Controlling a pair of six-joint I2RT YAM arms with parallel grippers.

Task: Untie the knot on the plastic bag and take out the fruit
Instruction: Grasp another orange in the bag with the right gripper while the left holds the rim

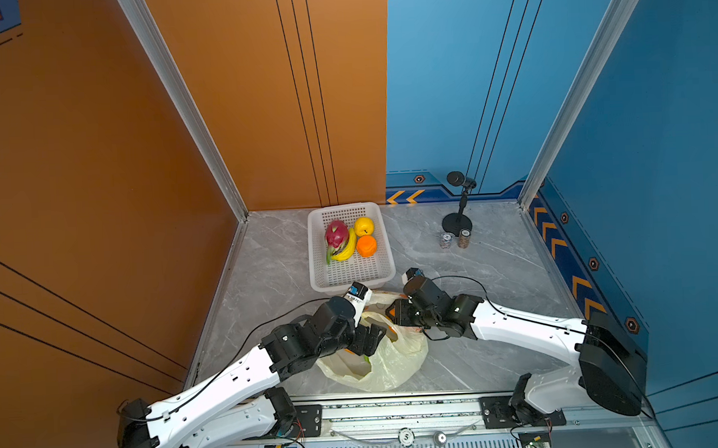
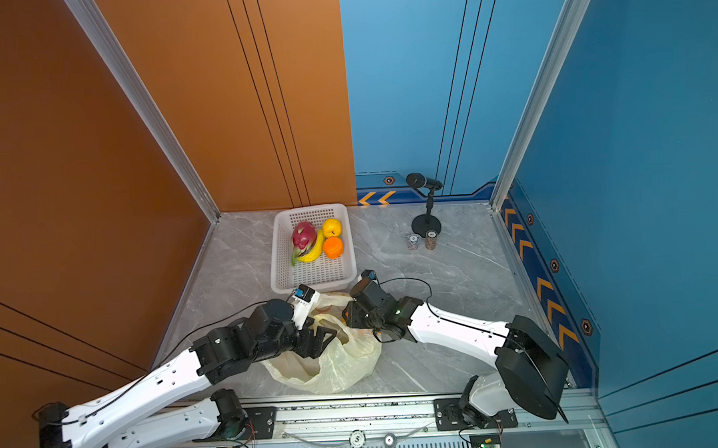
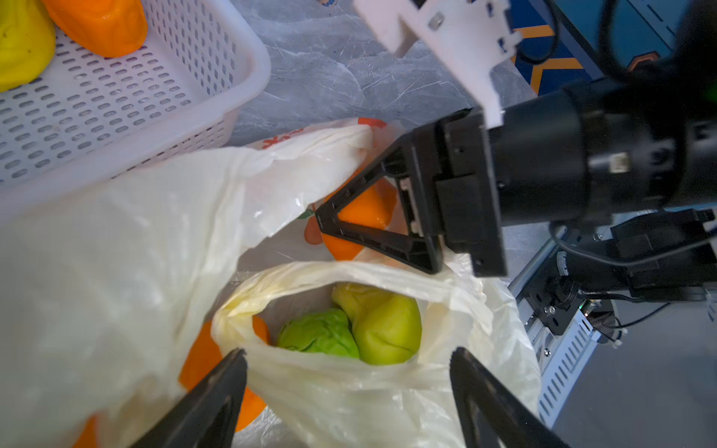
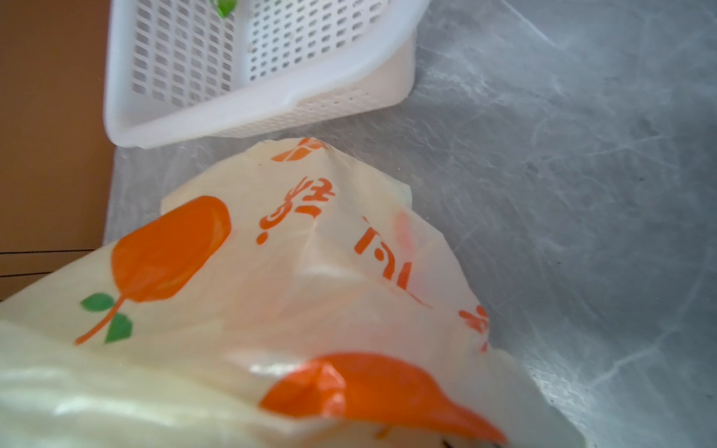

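The plastic bag (image 1: 380, 365) (image 2: 334, 371) lies near the table's front, its mouth gaping; the knot is out of view. Inside show two green fruits (image 3: 318, 333) (image 3: 388, 326) and an orange (image 3: 205, 360) under the plastic. My left gripper (image 3: 349, 351) (image 1: 374, 336) hangs open just over the mouth, holding nothing. My right gripper (image 3: 322, 217) (image 1: 394, 315) sits at the bag's far rim, closed on another orange (image 3: 364, 209). Plastic (image 4: 271, 271) hides its jaws only in its own wrist view. A dragon fruit (image 1: 336, 233), a yellow fruit (image 1: 364, 226) and an orange (image 1: 366, 245) lie in the basket.
The white perforated basket (image 1: 376, 274) stands just behind the bag and also holds a banana (image 1: 348, 250). A microphone stand (image 1: 459, 212) and two small cans (image 1: 446, 240) stand at the back right. Walls close the left, back and right sides.
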